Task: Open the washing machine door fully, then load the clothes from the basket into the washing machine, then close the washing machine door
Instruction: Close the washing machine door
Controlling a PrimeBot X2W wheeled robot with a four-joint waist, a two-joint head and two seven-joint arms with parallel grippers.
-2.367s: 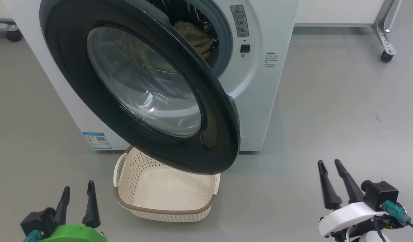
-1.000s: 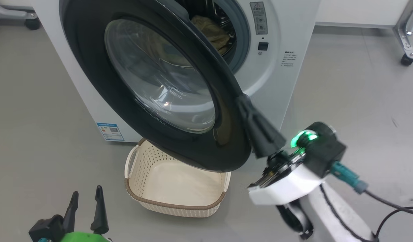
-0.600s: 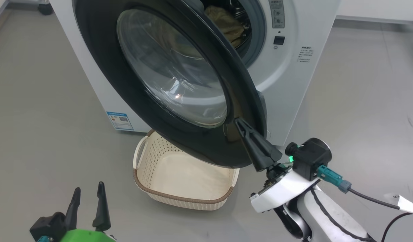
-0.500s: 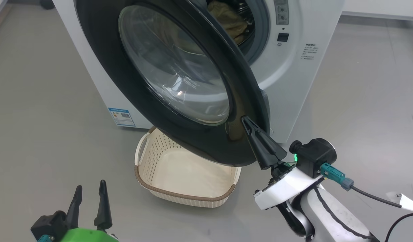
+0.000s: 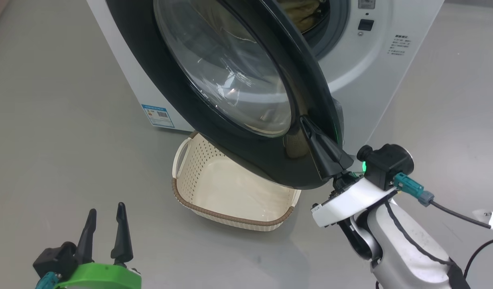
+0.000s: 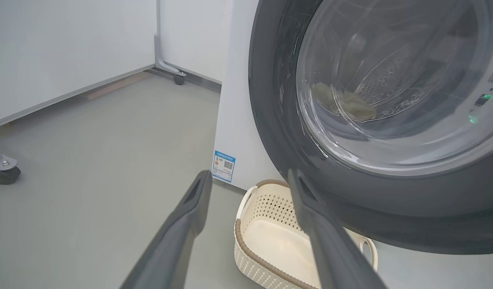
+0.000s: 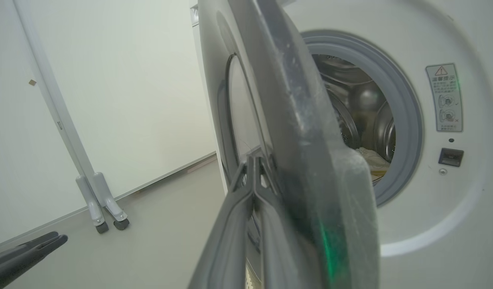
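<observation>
Grey floor (image 5: 49, 120) fronts the big white washing machine (image 5: 366, 72). Pale crumpled clothes (image 5: 300, 10) lie in its drum, above the cream perforated basket (image 5: 230, 218). Our right gripper (image 5: 305, 121), pinched shut, leans on the glossy black-rimmed round door (image 5: 190, 104), likely to push it closed. Our left gripper (image 5: 106, 208) hangs low, spread wide.

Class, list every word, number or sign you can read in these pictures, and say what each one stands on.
No text reads cleanly.
Grey sticker on the washing machine: a warning triangle; characters below too blurred.
Blue label sticker, low on the machine: a QR code; print too small.
Small print lines on the machine front: too small.
White tag on a cable: digits cut off.
</observation>
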